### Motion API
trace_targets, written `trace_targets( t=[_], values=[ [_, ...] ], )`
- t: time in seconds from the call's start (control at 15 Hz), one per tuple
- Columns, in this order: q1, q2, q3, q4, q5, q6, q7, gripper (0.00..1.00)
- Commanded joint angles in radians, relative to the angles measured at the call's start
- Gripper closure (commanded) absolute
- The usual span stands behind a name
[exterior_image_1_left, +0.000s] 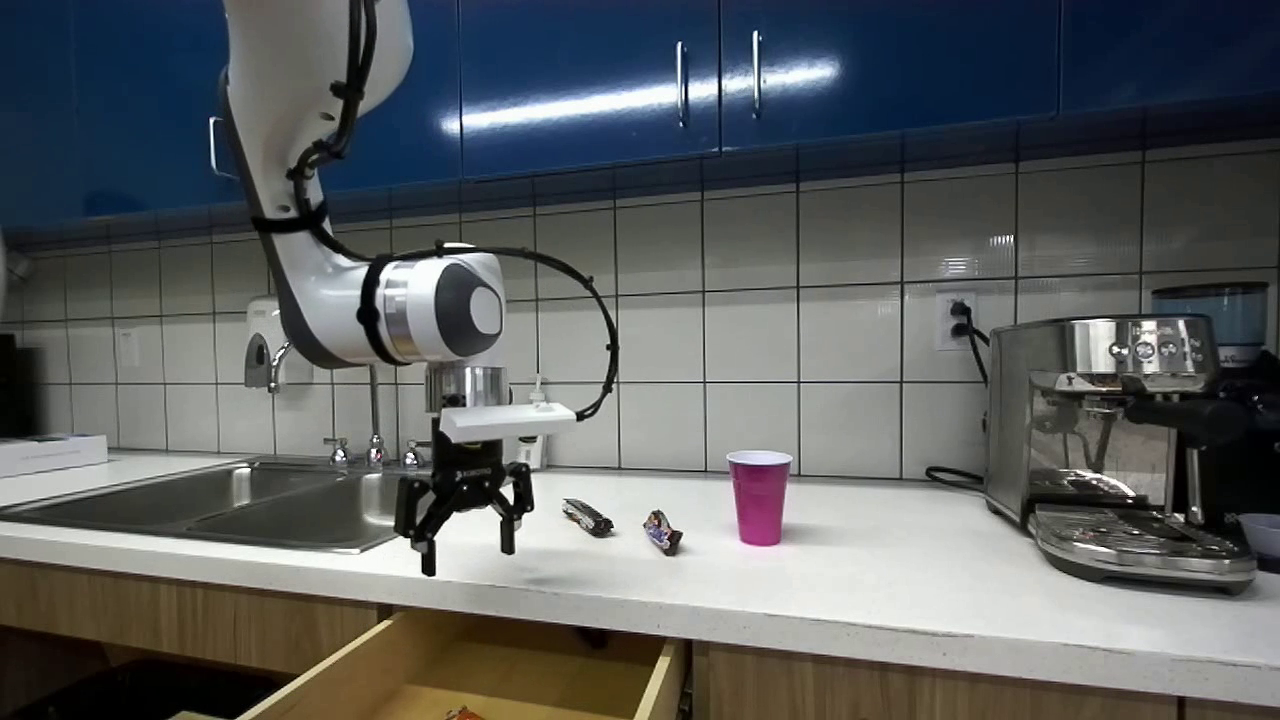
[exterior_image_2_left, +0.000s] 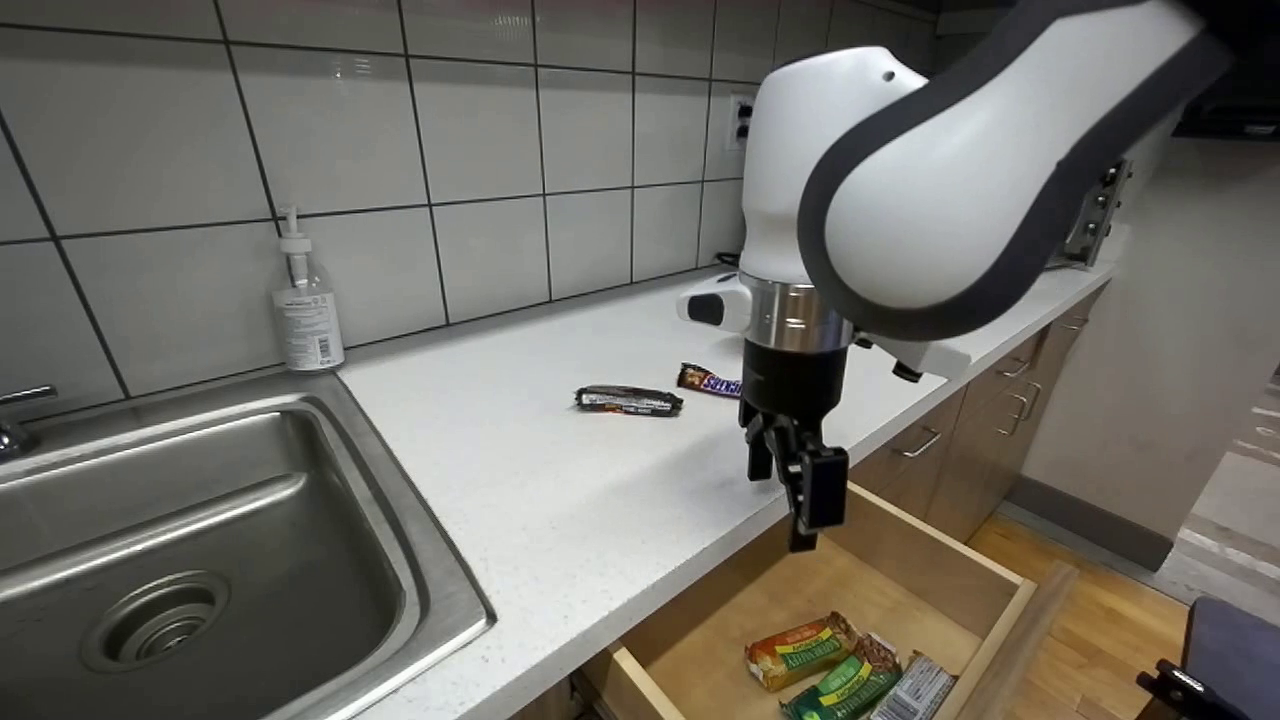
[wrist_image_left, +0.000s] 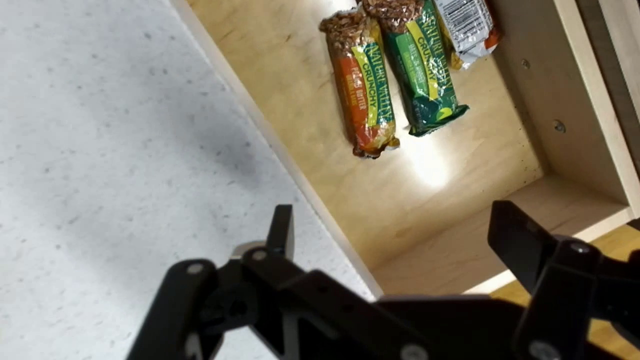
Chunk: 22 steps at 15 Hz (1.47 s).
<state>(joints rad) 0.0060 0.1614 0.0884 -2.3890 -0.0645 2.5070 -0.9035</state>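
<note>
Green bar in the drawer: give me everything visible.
The green bar has a glossy, crinkled, plastic-looking wrapper marked Nature Valley Crunchy, with a yellow stripe, granola picture and crimped end. It lies flat, label up, in the drawer, between the orange bar and the silver bar; contact with either is unclear. The gripper isn't touching it.

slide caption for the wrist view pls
Open, empty tool above the counter and a pulled-out drawer, with three bars lying inside.
</note>
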Motion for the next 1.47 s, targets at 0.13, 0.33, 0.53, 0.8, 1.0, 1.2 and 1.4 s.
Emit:
trace_targets(
  t=[0.13, 0.33, 0.53, 0.8, 1.0, 1.2, 1.4],
  values=[
    [0.002, 0.033, -0.006, 0.149, 0.009, -0.100, 0.073, 0.00],
    [0.001, 0.076, -0.010, 0.232, 0.006, -0.113, 0.118, 0.00],
    [-0.002, 0.138, -0.012, 0.327, 0.004, -0.123, 0.167, 0.00],
    [-0.010, 0.222, -0.012, 0.446, 0.002, -0.135, 0.217, 0.00],
    [-0.016, 0.286, -0.015, 0.541, -0.007, -0.141, 0.244, 0.00],
    [-0.022, 0.342, -0.022, 0.624, -0.016, -0.147, 0.259, 0.00],
    [-0.034, 0.392, -0.023, 0.701, -0.013, -0.177, 0.255, 0.00]
  ],
)
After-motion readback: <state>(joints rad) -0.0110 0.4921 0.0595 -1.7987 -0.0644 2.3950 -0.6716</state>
